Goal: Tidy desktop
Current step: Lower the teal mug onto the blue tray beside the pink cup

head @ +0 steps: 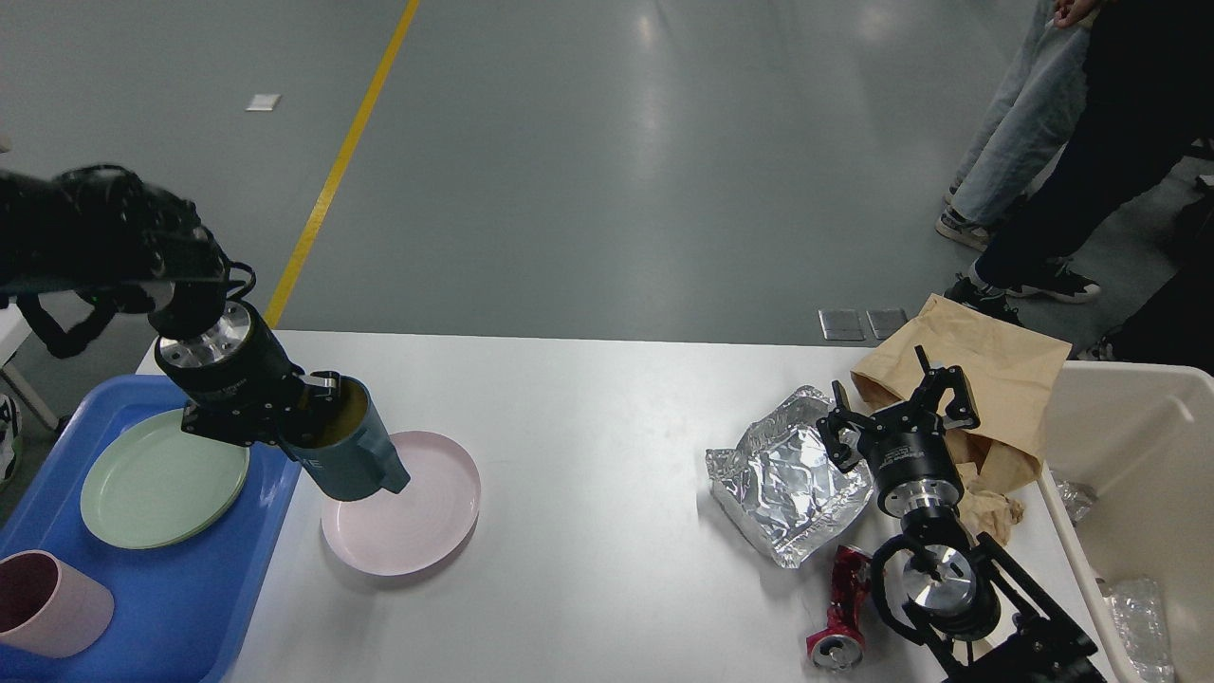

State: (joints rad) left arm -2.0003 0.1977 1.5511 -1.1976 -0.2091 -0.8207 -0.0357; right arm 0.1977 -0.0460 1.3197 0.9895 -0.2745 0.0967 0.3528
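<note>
The desktop [607, 455] is the largest thing in view: a white tabletop that fills the lower half of the head view, with the grey floor behind it. At its right edge stands a beige bin [1152, 474], and at its left edge lies a blue tray [180, 588]. On the far right part of the desktop lies a brown paper bag [996, 365], crumpled, and just beside it, toward the middle, a flattened foil container [787, 484]. A pink plate [417, 517] lies on the desktop just beside the tray, and a green plate [152, 484] lies inside the tray. The left gripper [318, 413] is closed on the rim of a dark teal cup [356, 455], with one finger inside the cup and one outside; the cup is tilted, and it is over the left edge of the pink plate. Whether the cup touches the plate, I cannot tell. The right gripper [901, 403] is over the place where the foil container meets the paper bag, its fingers are spread apart and they hold nothing. A pink cup [47, 602] stands in the near corner of the tray. A crushed red can [844, 612] lies on the desktop near the front edge, just beside the right arm.
</note>
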